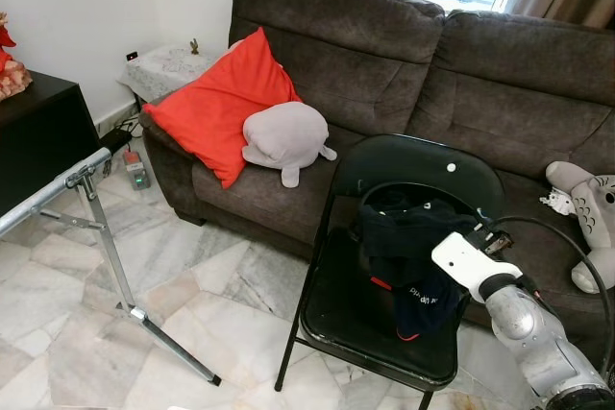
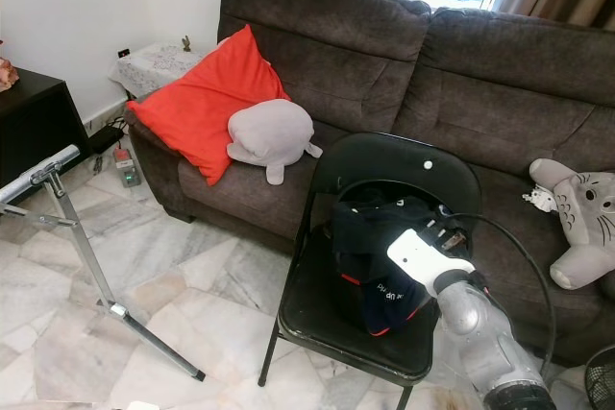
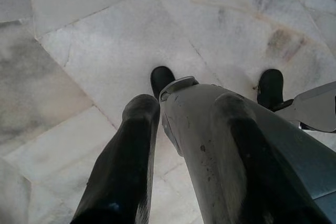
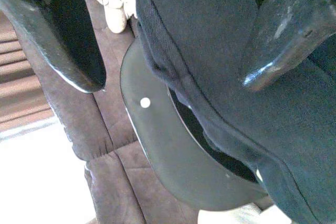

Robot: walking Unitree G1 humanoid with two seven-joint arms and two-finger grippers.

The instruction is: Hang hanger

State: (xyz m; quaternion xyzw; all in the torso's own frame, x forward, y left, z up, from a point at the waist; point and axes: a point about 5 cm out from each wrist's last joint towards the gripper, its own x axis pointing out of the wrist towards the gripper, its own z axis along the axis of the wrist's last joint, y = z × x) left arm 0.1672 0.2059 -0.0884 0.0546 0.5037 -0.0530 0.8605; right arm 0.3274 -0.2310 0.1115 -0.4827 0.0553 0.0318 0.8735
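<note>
A dark brown sofa (image 1: pixel 461 74) was set off by a red cushion (image 1: pixel 221 103) and a grey plush toy (image 1: pixel 285 136). A navy garment (image 1: pixel 408 247) with red trim was draped on a glossy black chair (image 1: pixel 384 314); the floor (image 1: pixel 183 295) was veined white marble.

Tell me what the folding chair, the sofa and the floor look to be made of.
Folding chair: likely painted metal, glossy black with sheen on the backrest and thin tube legs. Sofa: dark brown fabric, soft matte nap, possibly chenille or microfibre. Floor: polished stone tiles, probably marble, with grey veining.

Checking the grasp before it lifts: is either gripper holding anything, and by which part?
Nothing yet. The right gripper is open, fingers straddling the dark garment on the black chair.
</note>
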